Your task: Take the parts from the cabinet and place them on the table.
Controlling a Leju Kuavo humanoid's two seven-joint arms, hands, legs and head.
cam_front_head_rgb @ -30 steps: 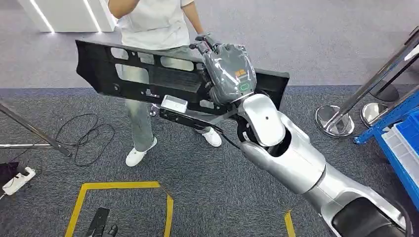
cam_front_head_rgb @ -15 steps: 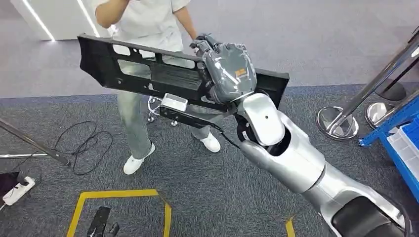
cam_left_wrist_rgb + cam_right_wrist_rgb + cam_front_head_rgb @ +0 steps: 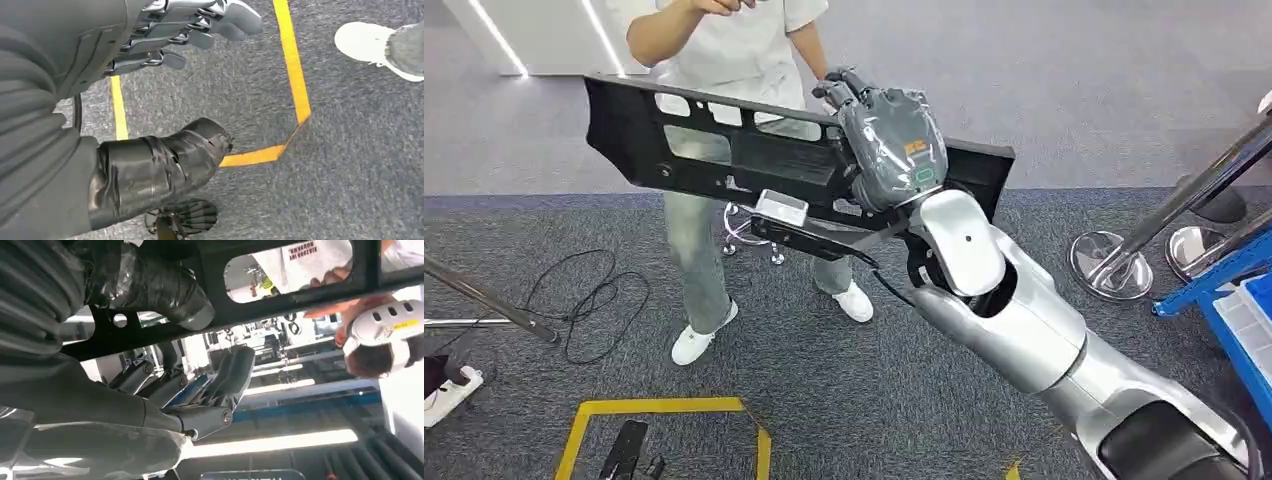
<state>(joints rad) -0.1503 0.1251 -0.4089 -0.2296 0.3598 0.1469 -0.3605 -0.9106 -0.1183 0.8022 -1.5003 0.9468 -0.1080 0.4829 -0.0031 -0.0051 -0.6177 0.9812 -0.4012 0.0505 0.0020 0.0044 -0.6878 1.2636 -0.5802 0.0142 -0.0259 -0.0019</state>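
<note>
Right hand carrying the long black panel, scene sliding as the robot moves.

The whole head view has shifted over the last second: carpet edge and stanchion bases sit lower, the person point(image 3: 724, 60) closer to the top centre, so the camera is travelling and the carry looks mid-way, no table in sight yet. The right hand point(image 3: 889, 135) is clamped on the black plastic panel point(image 3: 714, 150), which stretches from upper left to centre right, tilted slightly down to the right, arm raised and reaching forward. The left hand point(image 3: 165, 35) hangs over the yellow floor tape point(image 3: 295, 75), fingers loosely apart, holding nothing.
</note>
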